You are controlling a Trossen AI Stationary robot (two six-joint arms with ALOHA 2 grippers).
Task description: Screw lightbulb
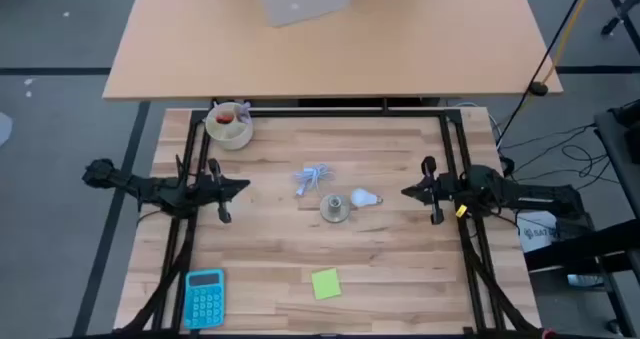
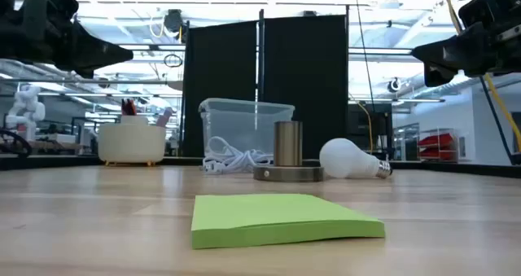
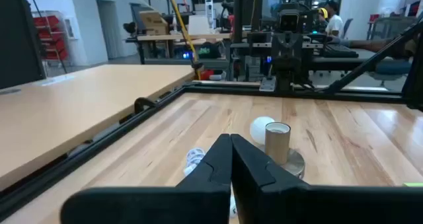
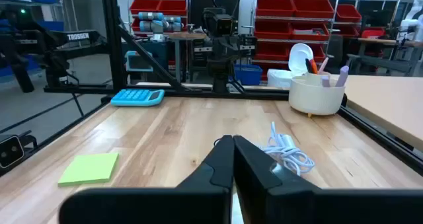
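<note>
The white lightbulb point(image 1: 366, 197) lies on its side on the table near the middle, its silvery screw base point(image 2: 383, 169) toward the right edge; it also shows in the left wrist view point(image 3: 260, 126). Next to it stands the round grey socket disc with its upright tube point(image 1: 335, 208) point(image 2: 287, 151) point(image 3: 278, 143). My left gripper point(image 1: 244, 187) point(image 3: 230, 149) is shut and empty above the table's left side. My right gripper point(image 1: 405, 192) point(image 4: 232, 149) is shut and empty above the right side. Both point toward the middle.
A coiled white cable point(image 1: 312, 178) point(image 4: 285, 151) lies just beyond the socket. A cream holder with pens point(image 1: 229, 125) stands at the far left. A blue calculator point(image 1: 204, 297) and a green sticky pad point(image 1: 325, 283) lie near the front edge. A clear box point(image 2: 244, 125) stands behind.
</note>
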